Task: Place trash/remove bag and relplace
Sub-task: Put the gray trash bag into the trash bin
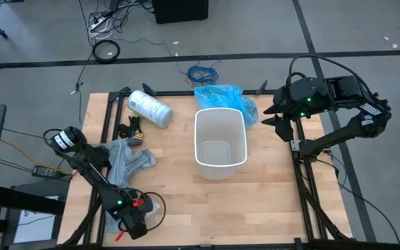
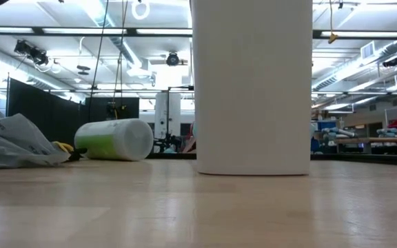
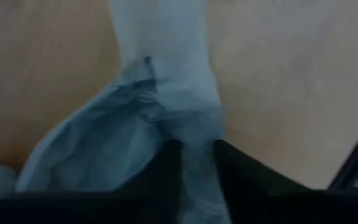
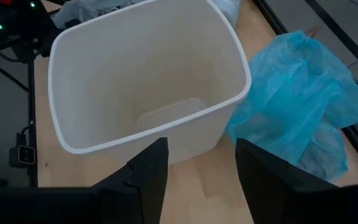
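Grey liner (image 1: 127,160) lies between closing left gripper (image 3: 197,163) jaws near table's left edge; thin film may slip or tear when lifted toward unlined bin (image 1: 220,144), while right gripper (image 4: 196,163) jaws are held spread.

The bin (image 1: 220,142) stands mid-tabletop (image 1: 269,201). The bag (image 1: 226,99) lies just behind it, at the far edge. The roll (image 1: 149,108) lies to the bin's left, and the grey liner (image 1: 126,158) lies nearer the left edge.
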